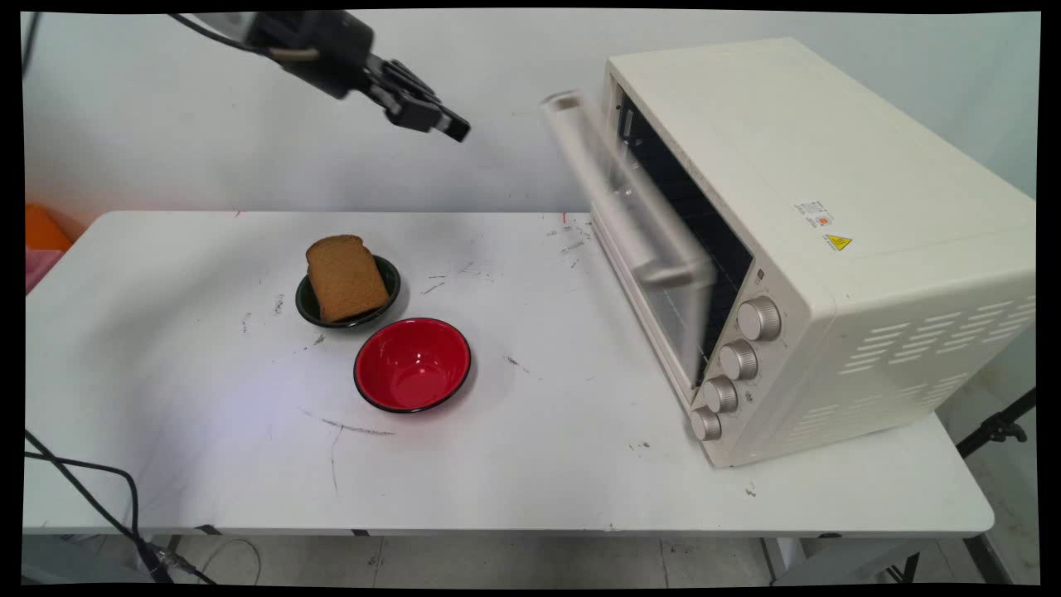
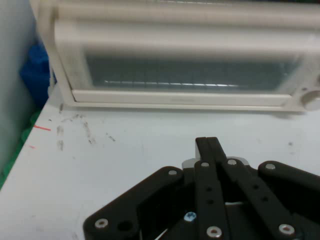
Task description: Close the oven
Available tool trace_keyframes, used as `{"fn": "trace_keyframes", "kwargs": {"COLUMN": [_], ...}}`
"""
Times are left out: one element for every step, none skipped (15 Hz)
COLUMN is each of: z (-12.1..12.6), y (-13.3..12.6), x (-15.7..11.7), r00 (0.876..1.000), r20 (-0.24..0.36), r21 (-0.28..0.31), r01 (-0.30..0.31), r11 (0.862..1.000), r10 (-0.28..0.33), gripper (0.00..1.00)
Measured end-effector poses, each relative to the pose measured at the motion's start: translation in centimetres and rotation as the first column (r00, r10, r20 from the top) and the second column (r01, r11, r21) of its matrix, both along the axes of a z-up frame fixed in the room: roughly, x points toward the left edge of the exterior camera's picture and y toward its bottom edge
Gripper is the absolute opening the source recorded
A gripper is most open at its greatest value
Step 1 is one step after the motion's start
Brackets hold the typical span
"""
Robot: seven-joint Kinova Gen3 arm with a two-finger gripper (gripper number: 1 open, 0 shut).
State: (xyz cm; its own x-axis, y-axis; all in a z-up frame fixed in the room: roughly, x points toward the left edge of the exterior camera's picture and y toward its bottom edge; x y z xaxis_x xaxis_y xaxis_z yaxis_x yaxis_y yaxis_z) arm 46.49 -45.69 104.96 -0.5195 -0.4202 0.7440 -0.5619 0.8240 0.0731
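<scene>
White counter [image 1: 207, 464]: the tool [image 1: 452, 126], fingers pressed together and empty, hangs high, pointing at the toaster oven's [image 1: 829, 249] half-open door [image 1: 638, 240] to its right.

This looks like a robotics lab rather than a kitchen: a scuffed, pen-marked white folding table [image 1: 514, 464] stands against a bare wall [image 1: 166, 124], with loose black cables [image 1: 99, 489] trailing off its near edge, a tripod leg [image 1: 999, 427] at right, and a countertop oven [image 1: 829, 249] set on it.
</scene>
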Motion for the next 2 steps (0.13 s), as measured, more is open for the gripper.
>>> {"fn": "trace_keyframes", "kwargs": {"z": [0.71,1.34], "y": [0.68,1.29], "x": [0.64,1.23], "r00": [1.0,1.0], "r20": [-0.002,-0.002], "r21": [0.005,0.011], "r01": [0.006,0.011], "r11": [1.0,1.0], "r10": [-0.006,-0.011], "gripper": [0.0,1.0]}}
